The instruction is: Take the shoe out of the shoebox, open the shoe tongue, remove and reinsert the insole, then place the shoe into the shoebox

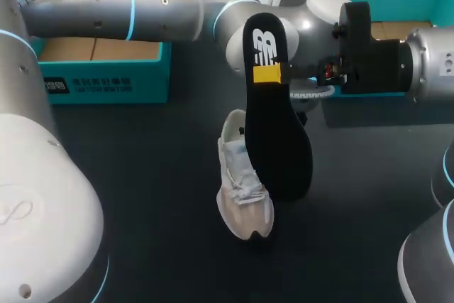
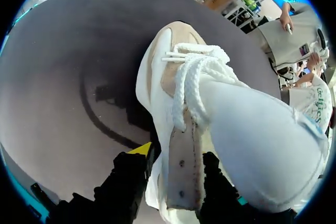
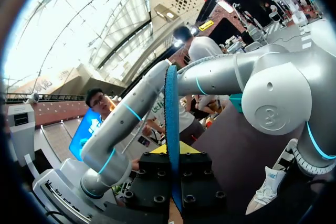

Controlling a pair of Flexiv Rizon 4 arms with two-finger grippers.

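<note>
Insole held upright by right gripper; shoe toe seemingly faces robot.

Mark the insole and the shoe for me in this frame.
insole [image 1: 278, 140], head view, middle of its black face.
shoe [image 1: 243, 188], head view, on the white laces.

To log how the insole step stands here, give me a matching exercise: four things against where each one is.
Things:
1 insole
2 shoe
3 shoebox
4 left gripper

Places:
A sole down on the table
B teal, at the table's far side
C shut on the shoe, behind its laces
D held upright in the air by the right gripper

Pairs: 1-D, 2-A, 3-B, 4-C.
</note>
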